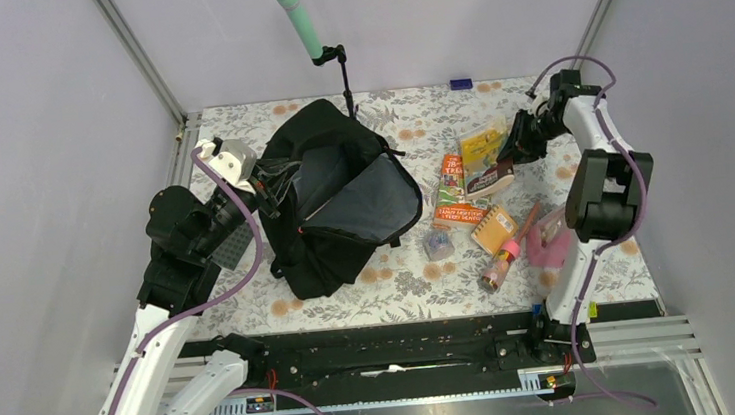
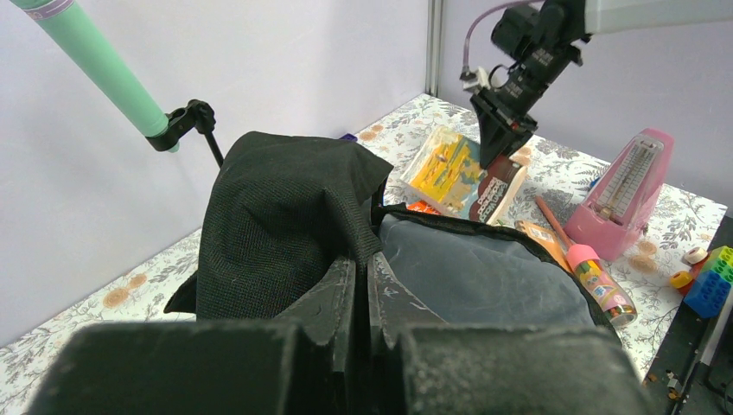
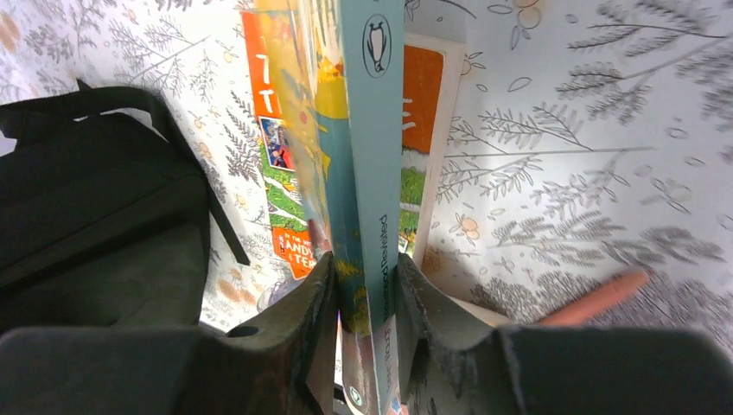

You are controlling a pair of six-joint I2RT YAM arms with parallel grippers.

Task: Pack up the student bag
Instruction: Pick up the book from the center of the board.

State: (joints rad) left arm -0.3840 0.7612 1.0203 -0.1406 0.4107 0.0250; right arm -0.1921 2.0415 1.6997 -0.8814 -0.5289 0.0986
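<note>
Left tool is clenched on the rim of the large soft black fabric student bag, open at tabletop left-centre, probably limp and best held there; right tool grasps a teal-spined paperback book.

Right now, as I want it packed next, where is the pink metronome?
In the top view the pink metronome sits on the right side of the table, toward the near edge, just right of the pink-capped tube.
</note>
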